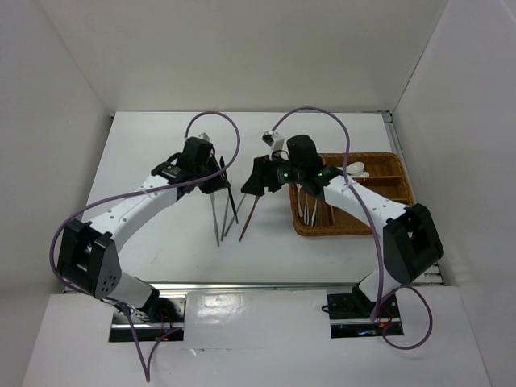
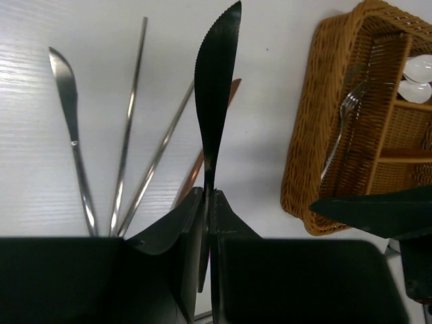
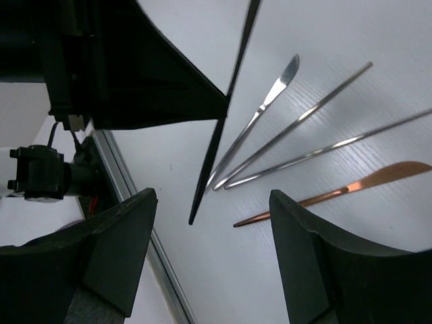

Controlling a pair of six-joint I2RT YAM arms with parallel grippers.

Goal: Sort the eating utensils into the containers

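White bench (image 1: 161, 145) — left pincer (image 2: 209, 202) clamped on black knife (image 2: 216, 94), left of wicker tray (image 1: 355, 230); right pincer (image 3: 212, 196) spread wide nearby. Loose on bench — silver knife (image 2: 71, 135), two silver sticks (image 2: 128, 135), copper knife (image 2: 196, 169); inside tray, forks (image 1: 308, 205), spoons (image 1: 355, 169).

White walls (image 1: 242, 56) enclosing table (image 1: 139, 147) at far, left, right edges; metal rail (image 1: 266, 286) running along near edge; light falling evenly.

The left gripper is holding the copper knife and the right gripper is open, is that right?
Not quite: the left wrist view shows the left gripper shut on the black knife, while the copper knife lies on the table. The right gripper is open, as you said.
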